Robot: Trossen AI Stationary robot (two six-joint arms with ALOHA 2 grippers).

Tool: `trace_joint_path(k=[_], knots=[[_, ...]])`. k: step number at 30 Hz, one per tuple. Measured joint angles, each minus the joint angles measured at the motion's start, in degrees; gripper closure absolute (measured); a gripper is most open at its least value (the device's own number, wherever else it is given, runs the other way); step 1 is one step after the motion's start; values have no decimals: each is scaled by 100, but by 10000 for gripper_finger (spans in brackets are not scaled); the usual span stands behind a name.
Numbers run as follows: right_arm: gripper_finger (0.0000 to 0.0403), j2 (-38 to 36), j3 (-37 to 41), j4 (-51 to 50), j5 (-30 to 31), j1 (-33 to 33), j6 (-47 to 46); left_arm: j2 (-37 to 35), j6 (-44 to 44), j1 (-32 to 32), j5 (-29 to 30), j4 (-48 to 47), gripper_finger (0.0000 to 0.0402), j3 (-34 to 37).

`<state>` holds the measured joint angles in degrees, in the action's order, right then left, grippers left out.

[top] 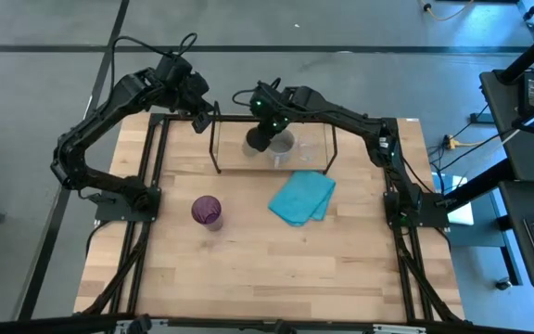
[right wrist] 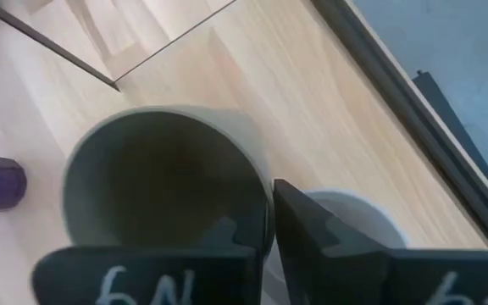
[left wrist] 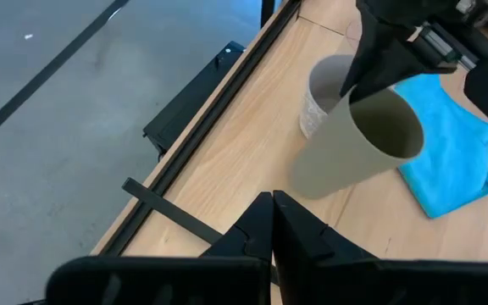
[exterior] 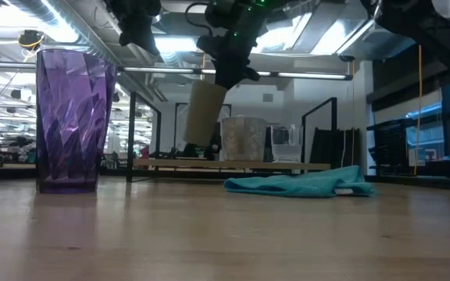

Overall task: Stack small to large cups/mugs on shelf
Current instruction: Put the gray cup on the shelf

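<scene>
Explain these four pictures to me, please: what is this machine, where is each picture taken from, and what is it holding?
It is a robot with two dark arms at a wooden table. One picture looks straight down, one looks level across the tabletop, and two come from cameras on the arms' wrists. The right gripper pinches the rim of an olive-green cup, holding it tilted in the air over the black wire shelf, next to a grey mug and a small clear glass standing on it. The left gripper waits shut near the shelf's end. A purple tumbler and a folded turquoise cloth rest on the table.
</scene>
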<state>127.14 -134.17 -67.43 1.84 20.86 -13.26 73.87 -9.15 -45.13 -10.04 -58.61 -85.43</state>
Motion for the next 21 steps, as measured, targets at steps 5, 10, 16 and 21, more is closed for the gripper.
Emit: trace_joint_path(k=[5,10,16,21], knots=[[382,8,2,122,94,-9,4,123,-186,-1,-164,33,401,0],[384,8,2,185,162,-9,-7,221,-538,143,-267,296,401,-84],[382,8,2,204,161,-2,-17,680,-814,254,-541,28,401,-108],[381,8,3,203,292,27,-21,1153,-1027,358,-527,-240,401,-98]])
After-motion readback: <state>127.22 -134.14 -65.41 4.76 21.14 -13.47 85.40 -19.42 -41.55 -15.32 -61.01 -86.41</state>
